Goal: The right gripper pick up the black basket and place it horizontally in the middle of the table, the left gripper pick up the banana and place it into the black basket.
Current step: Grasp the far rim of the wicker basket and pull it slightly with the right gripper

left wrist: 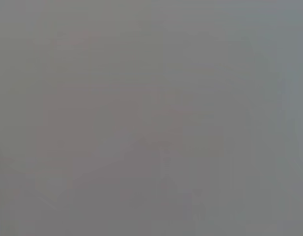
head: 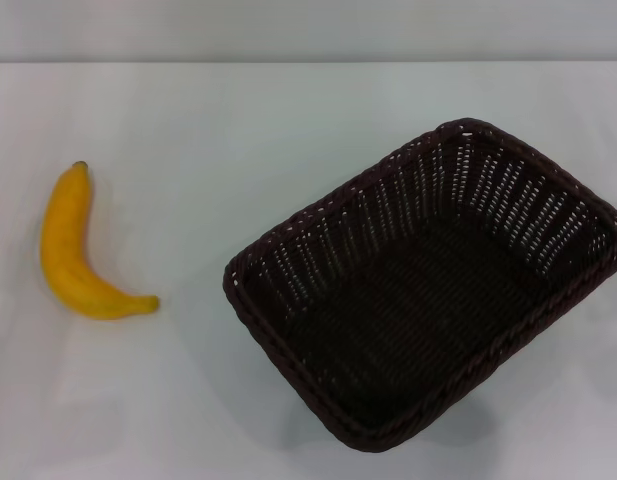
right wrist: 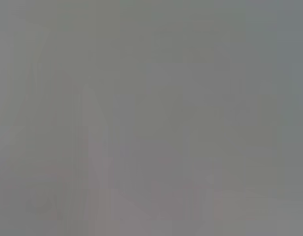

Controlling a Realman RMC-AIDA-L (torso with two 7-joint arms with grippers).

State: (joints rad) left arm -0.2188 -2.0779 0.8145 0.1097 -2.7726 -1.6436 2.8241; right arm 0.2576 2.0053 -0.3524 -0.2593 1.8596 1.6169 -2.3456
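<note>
The black basket (head: pixel 428 290) sits at about four o'clock from the centre of the table (head: pixel 238 120) in the head view, empty, upright and turned askew, one corner pointing toward one o'clock and its near rim reaching almost to the table's front edge. The banana (head: pixel 76 250) lies well apart from it at nine o'clock, flat on the table, stem tip toward twelve.

Neither the right gripper nor the left gripper appears in the head view, and both wrist views show only featureless grey, so I cannot tell how far either pincer is open, but neither has hold of the basket or the banana. Nothing looks started yet.

The likely trouble lies in the basket: it is large, and a pinch on one braided rim could let it swing or tip as it lifts. Its skewed lie could leave it diagonal rather than horizontal. The banana's smooth curved skin may roll or slip under narrow jaws.
</note>
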